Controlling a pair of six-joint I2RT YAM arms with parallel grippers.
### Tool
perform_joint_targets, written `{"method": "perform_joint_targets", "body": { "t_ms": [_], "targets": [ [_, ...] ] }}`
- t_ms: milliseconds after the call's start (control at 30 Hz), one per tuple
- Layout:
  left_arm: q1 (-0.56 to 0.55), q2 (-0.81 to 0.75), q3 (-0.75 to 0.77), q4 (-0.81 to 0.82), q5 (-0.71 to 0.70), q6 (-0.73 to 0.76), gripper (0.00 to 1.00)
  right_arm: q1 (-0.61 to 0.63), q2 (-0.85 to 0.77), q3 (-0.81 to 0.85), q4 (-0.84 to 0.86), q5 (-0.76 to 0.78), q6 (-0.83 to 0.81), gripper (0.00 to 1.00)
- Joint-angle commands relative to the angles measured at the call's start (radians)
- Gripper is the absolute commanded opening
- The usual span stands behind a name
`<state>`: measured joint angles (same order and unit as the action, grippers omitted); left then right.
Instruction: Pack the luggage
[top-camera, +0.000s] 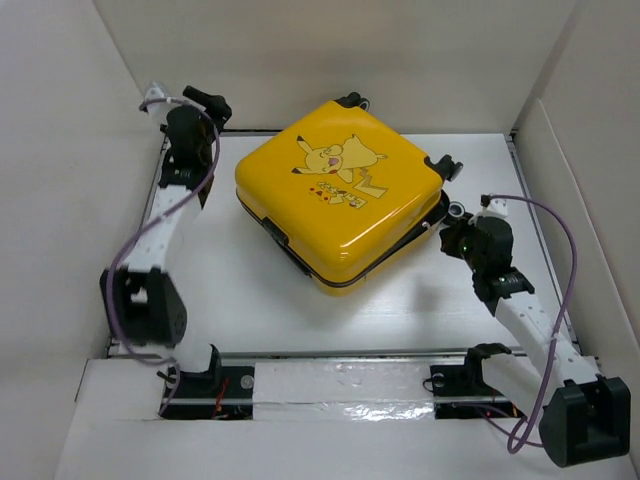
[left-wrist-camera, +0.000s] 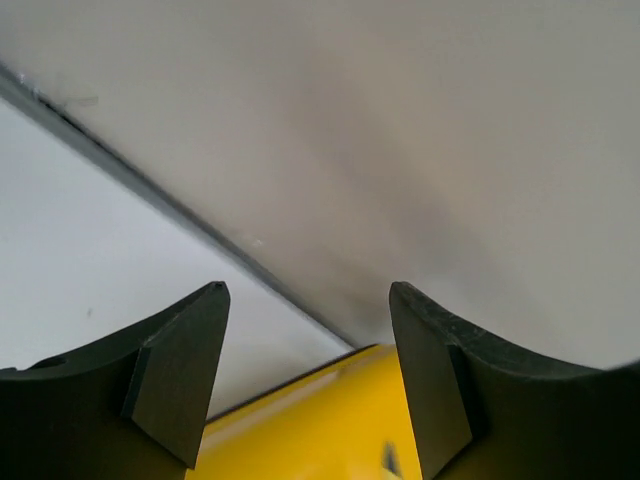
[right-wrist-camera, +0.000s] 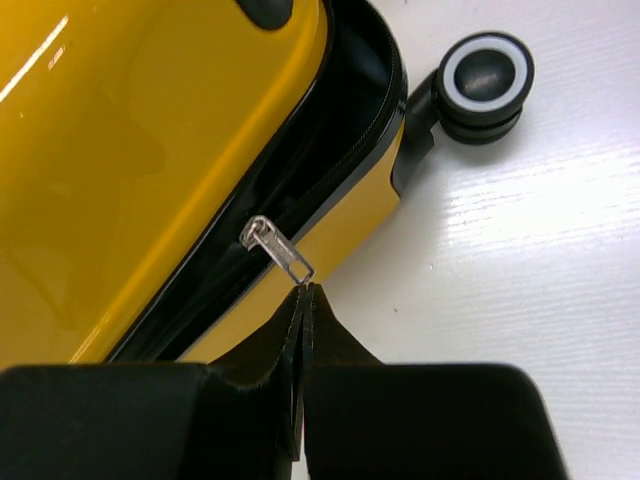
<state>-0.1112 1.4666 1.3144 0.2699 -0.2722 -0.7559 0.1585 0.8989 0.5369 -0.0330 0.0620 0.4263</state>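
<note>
Right gripper (right-wrist-camera: 303, 300) closed tight at the yellow hard-shell luggage's (right-wrist-camera: 150, 120) silver zipper pull (right-wrist-camera: 278, 250), hold uncertain; I'd tug gently along the black zipper track (right-wrist-camera: 383, 110).

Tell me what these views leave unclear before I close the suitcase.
- Contents of the suitcase: the lid is nearly down in every view; the right wrist view shows only a dark gap.
- Zipper pull: its end meets the shut right gripper at the tips in the right wrist view; whether it is pinched is unclear.
- Left gripper, open: the left wrist view shows only a yellow corner, cut off at the bottom edge.
</note>
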Motion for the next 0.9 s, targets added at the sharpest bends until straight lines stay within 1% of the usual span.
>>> {"method": "perform_joint_targets", "body": {
  "t_ms": [0,33,67,100,133,167,233,267,333,367,433,467,500,533,567,600,700,733,767,800,833,867],
  "targets": [
    [0.077,0.257,0.19,-0.176,0.31,0.073,0.62,-0.024,0.02,-0.023,0.129,-0.027,0.003,0.0],
    [0.087,0.33,0.365,-0.308,0.33,0.102,0.63,-0.024,0.031,-0.026,0.14,-0.036,0.003,0.0],
    [0.097,0.465,0.447,-0.361,0.371,0.133,0.63,-0.024,0.052,-0.02,0.137,-0.042,0.005,0.0],
    [0.097,0.525,0.533,-0.42,0.395,0.159,0.63,-0.033,0.061,-0.017,0.13,-0.044,0.003,0.0],
    [0.097,0.584,0.66,-0.504,0.416,0.196,0.62,-0.033,0.069,-0.011,0.124,-0.041,0.003,0.0],
    [0.097,0.662,0.698,-0.518,0.456,0.21,0.63,-0.033,0.075,-0.006,0.125,-0.039,0.005,0.0],
    [0.097,0.721,0.776,-0.537,0.499,0.224,0.64,-0.033,0.097,-0.011,0.154,-0.036,0.0,0.0],
    [0.097,0.75,0.775,-0.522,0.519,0.225,0.64,-0.033,0.109,-0.011,0.185,-0.05,-0.006,0.0],
    [0.087,0.767,0.764,-0.462,0.592,0.228,0.64,-0.033,0.159,0.021,0.188,-0.103,-0.014,0.01],
    [0.087,0.785,0.761,-0.446,0.667,0.222,0.65,-0.033,0.182,0.035,0.192,-0.116,-0.012,0.01],
    [0.087,0.805,0.74,-0.407,0.747,0.208,0.64,-0.033,0.257,0.078,0.202,-0.139,-0.014,0.01],
    [0.078,0.802,0.718,-0.393,0.798,0.205,0.65,-0.033,0.285,0.089,0.231,-0.146,-0.018,0.01],
    [0.065,0.789,0.682,-0.376,0.806,0.201,0.64,-0.024,0.314,0.101,0.243,-0.18,-0.021,0.01],
    [0.065,0.76,0.545,-0.286,0.801,0.193,0.64,-0.024,0.369,0.136,0.251,-0.2,-0.024,0.02],
    [0.052,0.683,0.458,-0.209,0.795,0.178,0.64,-0.014,0.394,0.153,0.257,-0.212,-0.034,0.02],
    [0.051,0.643,0.289,-0.072,0.783,0.126,0.64,-0.014,0.418,0.182,0.266,-0.246,-0.041,0.02],
    [0.051,0.488,0.038,0.144,0.771,0.012,0.62,0.007,0.503,0.23,0.311,-0.318,-0.061,0.01],
    [0.042,0.454,-0.092,0.237,0.759,-0.041,0.61,0.007,0.523,0.248,0.314,-0.335,-0.066,0.01],
    [0.042,0.386,-0.145,0.264,0.739,-0.062,0.61,0.007,0.558,0.286,0.311,-0.346,-0.07,0.01],
    [0.032,0.356,-0.202,0.294,0.698,-0.078,0.61,0.007,0.572,0.304,0.309,-0.362,-0.072,0.01],
    [0.031,0.325,-0.299,0.355,0.683,-0.098,0.6,0.018,0.586,0.317,0.309,-0.369,-0.072,0.01],
    [0.022,0.277,-0.334,0.367,0.667,-0.103,0.6,0.018,0.597,0.342,0.298,-0.376,-0.07,0.01]
  ]
}}
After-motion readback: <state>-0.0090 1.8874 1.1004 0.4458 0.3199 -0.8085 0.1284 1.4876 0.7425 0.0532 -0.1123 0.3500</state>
